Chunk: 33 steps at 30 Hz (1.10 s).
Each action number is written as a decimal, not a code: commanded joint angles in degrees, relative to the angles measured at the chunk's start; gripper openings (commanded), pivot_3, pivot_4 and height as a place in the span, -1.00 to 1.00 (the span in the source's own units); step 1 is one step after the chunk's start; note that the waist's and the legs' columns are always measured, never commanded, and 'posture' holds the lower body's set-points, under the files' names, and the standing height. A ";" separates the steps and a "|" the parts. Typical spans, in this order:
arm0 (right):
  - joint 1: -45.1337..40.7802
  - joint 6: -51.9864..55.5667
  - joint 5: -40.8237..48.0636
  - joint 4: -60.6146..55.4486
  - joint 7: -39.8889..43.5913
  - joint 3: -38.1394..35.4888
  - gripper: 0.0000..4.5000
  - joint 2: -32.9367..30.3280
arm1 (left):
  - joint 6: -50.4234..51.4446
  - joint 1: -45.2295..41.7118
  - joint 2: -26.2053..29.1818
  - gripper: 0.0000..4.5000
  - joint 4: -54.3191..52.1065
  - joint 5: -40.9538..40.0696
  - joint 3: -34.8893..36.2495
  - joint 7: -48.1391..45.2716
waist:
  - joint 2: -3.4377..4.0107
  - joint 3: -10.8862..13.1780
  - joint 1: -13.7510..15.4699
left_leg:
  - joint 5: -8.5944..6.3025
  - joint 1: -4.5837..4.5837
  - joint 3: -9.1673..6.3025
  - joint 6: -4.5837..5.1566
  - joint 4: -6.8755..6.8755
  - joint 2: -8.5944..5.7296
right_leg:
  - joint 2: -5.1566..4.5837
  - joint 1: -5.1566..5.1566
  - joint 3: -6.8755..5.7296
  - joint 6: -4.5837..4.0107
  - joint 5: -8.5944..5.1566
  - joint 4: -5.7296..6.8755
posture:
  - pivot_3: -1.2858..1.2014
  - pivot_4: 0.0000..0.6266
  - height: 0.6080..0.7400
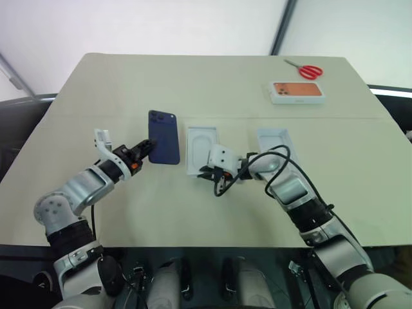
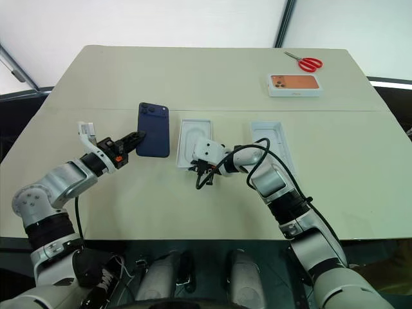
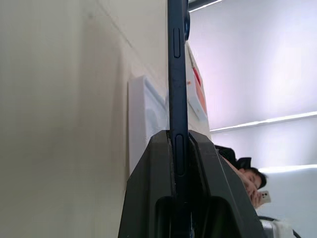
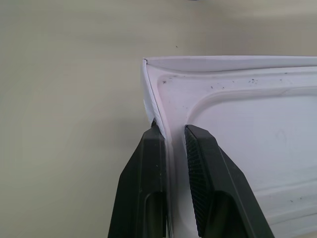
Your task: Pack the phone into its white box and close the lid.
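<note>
My left gripper point(image 1: 147, 150) is shut on the left long edge of the dark navy phone point(image 1: 164, 136), holding it out over the table with its camera cluster at the far end. In the left wrist view the phone point(image 3: 177, 74) stands edge-on between the fingers. Just right of it lies the white box point(image 1: 190, 154), with a white moulded insert point(image 1: 205, 143) with a rounded recess inside it. My right gripper point(image 4: 171, 129) pinches the box's near corner wall, one finger outside and one inside. The lid point(image 1: 273, 140) lies open side up further right, behind my right arm.
A white box with an orange phone picture point(image 1: 296, 92) and red-handled scissors point(image 1: 307, 69) lie at the far right of the table. A seam point(image 1: 96, 116) crosses the tabletop behind the phone. A person point(image 3: 247, 178) appears in the left wrist view's background.
</note>
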 commanded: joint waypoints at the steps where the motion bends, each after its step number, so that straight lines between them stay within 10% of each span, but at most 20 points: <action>1: 1.60 5.26 1.38 -3.56 0.02 1.64 -0.92 1.62 | -2.44 -1.98 1.14 -1.00 -1.56 -5.33 -1.11 1.13 | 0.00 0.00 0.00 | 0.00 0.00 0.00 0.00 0.00 0.00 | 0.00 0.00 0.00 0.00 0.00 0.00 | 0.03 -0.52 0.96; 7: 0.76 7.72 2.28 -4.92 -1.58 0.29 0.40 2.30 | -4.70 -1.19 1.10 -1.00 -1.58 -6.36 -5.03 1.67 | 0.00 0.00 0.14 | 0.00 -0.01 0.00 0.00 0.01 -0.01 | 0.02 0.01 -0.01 0.00 0.00 0.00 | 0.03 -0.52 0.96; 21: -1.88 15.10 15.42 -12.34 4.34 -12.76 0.40 -7.91 | -6.60 1.22 0.57 -1.00 -2.69 -6.70 -13.00 1.43 | -0.02 0.01 0.31 | 0.04 -0.03 -0.01 0.10 0.01 -0.04 | 0.01 0.02 -0.02 0.00 0.01 -0.07 | 0.03 -0.52 0.96; 33: 0.36 -1.18 13.42 1.14 3.33 -16.99 0.40 -15.34 | -8.64 0.64 -2.44 -1.00 1.90 2.72 -19.20 -2.63 | -0.02 0.04 0.13 | 0.06 -0.05 0.02 0.24 0.00 -0.01 | 0.08 0.07 -0.06 0.00 0.01 -0.21 | 0.03 -0.52 0.96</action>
